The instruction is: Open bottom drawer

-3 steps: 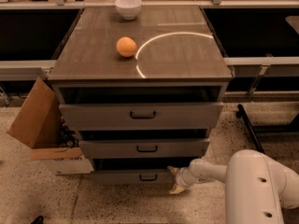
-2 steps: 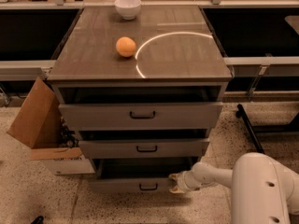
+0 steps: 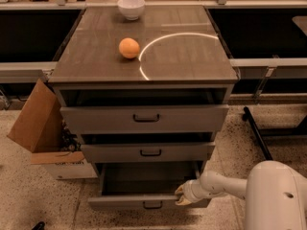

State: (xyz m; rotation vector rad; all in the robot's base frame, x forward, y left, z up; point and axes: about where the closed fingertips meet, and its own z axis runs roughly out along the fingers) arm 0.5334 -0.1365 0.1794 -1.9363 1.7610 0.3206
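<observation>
One camera view: narrow grey flat-fronted bottom drawer sits pulled well out below the brown wood-topped bench front edge. White tool is at the panel's right top rim, grip state can't tell. Pull straight and level; an off-centre hold may skew it.

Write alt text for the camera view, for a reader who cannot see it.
The bottom drawer of a grey three-drawer cabinet stands pulled out, with the robot's gripper at the right end of its front panel's top edge. An orange and a white bowl sit on the cabinet top; a cardboard box sits on the floor beside it.
</observation>
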